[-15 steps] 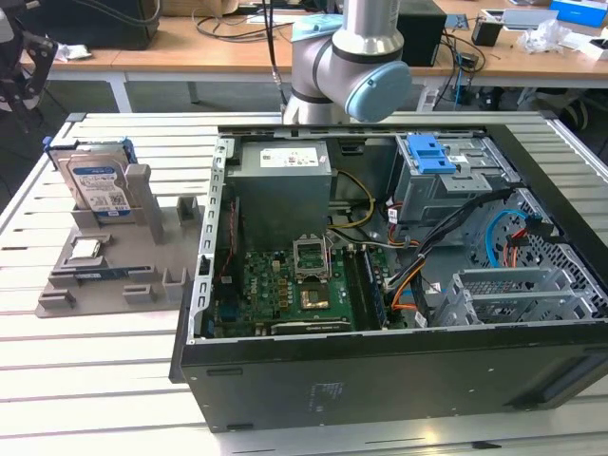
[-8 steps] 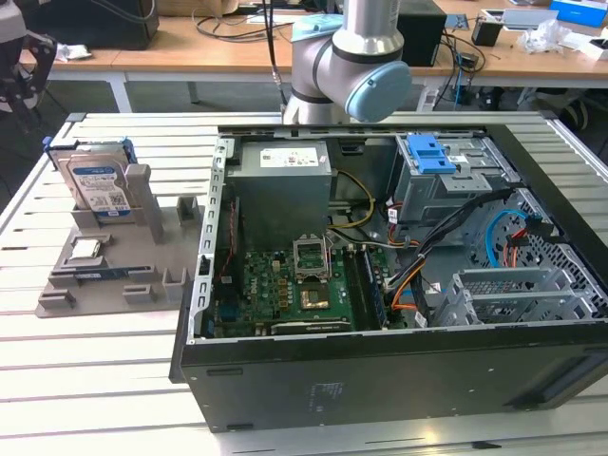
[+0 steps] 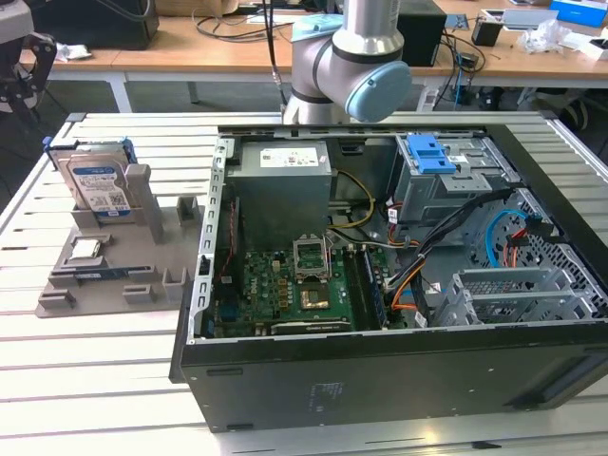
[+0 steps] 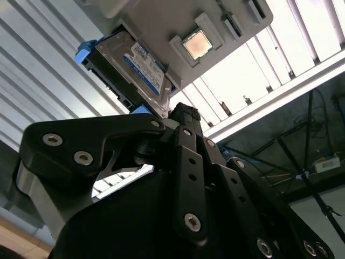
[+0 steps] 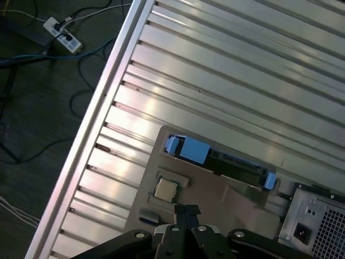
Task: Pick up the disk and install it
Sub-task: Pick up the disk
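Disk [image 3: 96, 182] stands on edge in a slot of the grey holder [image 3: 142, 204], label facing out, blue carrier frame round its edges, untouched. In both wrist views it lies ahead of the pincer [image 4: 180, 111], beyond the tips and well apart. Pincer fingers are together, nothing between them. A small square chip [image 5: 166, 190] lies flat in the same holder, also ahead of the tips, to one side of the disk.

Judgement: approach stage of the pick. To do it well, spread the fingers before descent, set them across the disk's flat faces, come straight down on its top edge, and stay clear of chip and holder posts.

Arm [image 3: 351, 66] rises beyond the open computer case [image 3: 380, 361], wrist tipped down toward the slatted counter [image 5: 215, 65].
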You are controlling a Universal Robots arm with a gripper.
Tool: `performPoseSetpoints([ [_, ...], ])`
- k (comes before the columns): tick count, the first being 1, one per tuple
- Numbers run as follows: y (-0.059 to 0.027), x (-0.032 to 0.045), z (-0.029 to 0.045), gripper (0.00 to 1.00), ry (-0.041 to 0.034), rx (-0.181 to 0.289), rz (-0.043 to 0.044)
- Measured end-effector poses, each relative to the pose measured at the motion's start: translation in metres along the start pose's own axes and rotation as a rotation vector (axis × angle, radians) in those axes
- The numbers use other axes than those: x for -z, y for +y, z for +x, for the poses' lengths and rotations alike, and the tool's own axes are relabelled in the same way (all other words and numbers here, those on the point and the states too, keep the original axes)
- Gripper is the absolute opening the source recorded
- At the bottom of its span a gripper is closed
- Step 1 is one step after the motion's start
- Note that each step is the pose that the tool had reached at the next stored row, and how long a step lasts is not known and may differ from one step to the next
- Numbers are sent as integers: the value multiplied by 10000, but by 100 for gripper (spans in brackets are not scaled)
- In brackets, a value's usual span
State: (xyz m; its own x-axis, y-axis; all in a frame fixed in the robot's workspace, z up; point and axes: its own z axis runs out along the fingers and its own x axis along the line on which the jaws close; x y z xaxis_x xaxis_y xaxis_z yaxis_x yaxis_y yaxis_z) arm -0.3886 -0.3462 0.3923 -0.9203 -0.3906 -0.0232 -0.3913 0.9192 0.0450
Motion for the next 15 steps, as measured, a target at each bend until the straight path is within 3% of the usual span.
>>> performPoseSetpoints([
  [9,0,0,0,11,59,1334,-31],
  [15,0,0,0,11,87,1949,-45],
])
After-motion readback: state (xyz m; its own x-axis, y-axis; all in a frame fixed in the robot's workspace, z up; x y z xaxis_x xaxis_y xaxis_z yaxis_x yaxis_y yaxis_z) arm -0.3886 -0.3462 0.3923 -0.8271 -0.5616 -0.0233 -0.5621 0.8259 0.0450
